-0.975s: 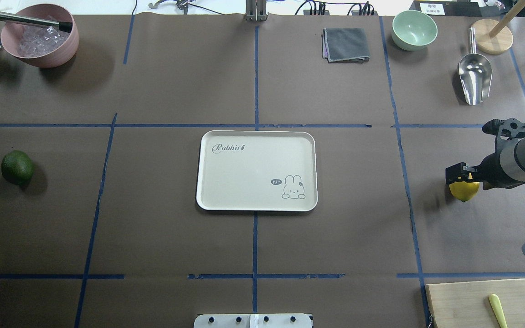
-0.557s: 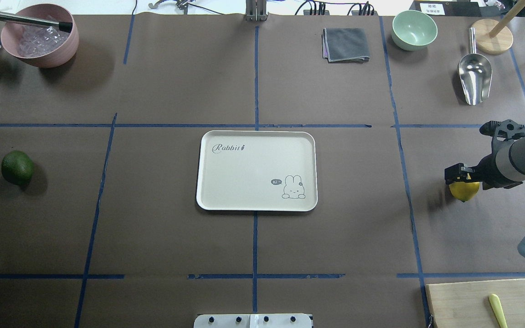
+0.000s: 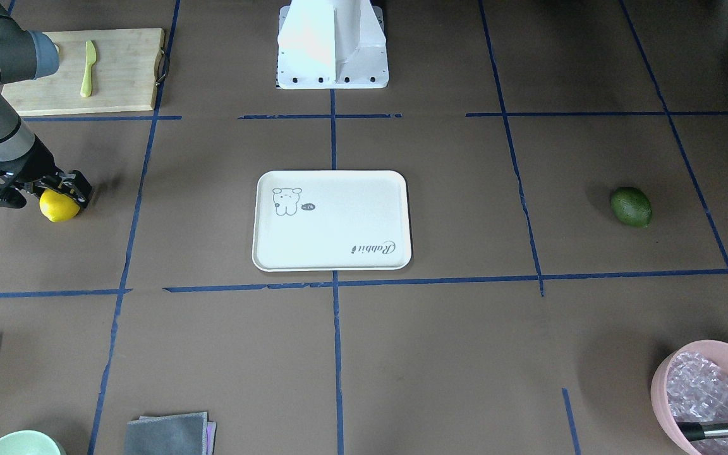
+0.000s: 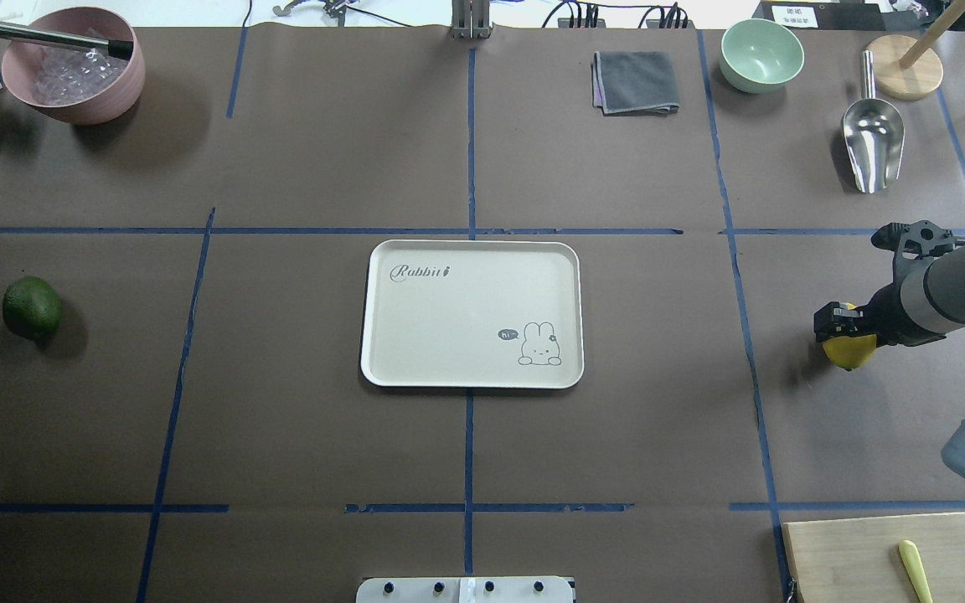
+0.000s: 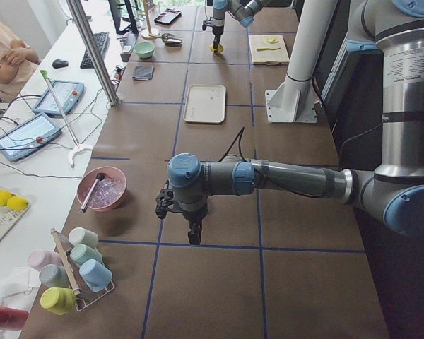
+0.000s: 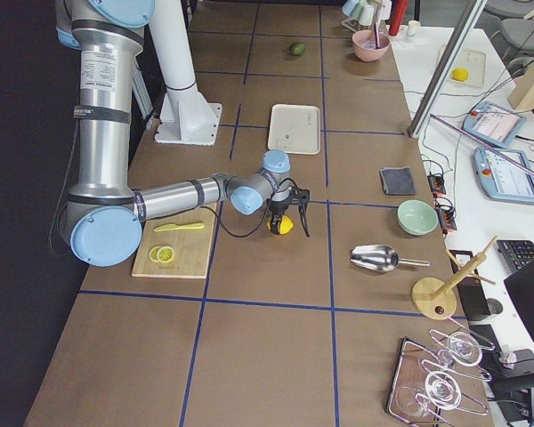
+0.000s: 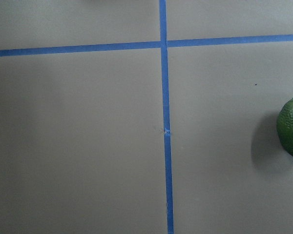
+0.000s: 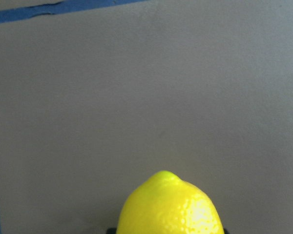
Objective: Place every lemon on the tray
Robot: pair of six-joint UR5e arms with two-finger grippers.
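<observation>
Finding: the right gripper (image 4: 844, 333) is at the right side of the brown paper-covered table (image 4: 616, 435). Its fingers pinch the bright yellow oval lemon (image 4: 851, 354) across its sides. Whether the fruit is clear of the surface cannot be told. The cream-white rectangular tray (image 4: 449, 318) lies at the centre, well apart to the left and bare. Risk one: the skin is rounded and smooth, so in a fast carry the lemon may turn or slip from a narrow pinch, drop and roll. Risk two: if released from height, it may roll over the tray's low rim. The dark green oval fruit (image 4: 32, 308) sits at the far left, untouched. The state of the left gripper's (image 5: 195, 234) fingers cannot be told. Risk three: that fruit shows only at the edge of the left wrist view, so a straight descent would likely miss or nudge it.
</observation>
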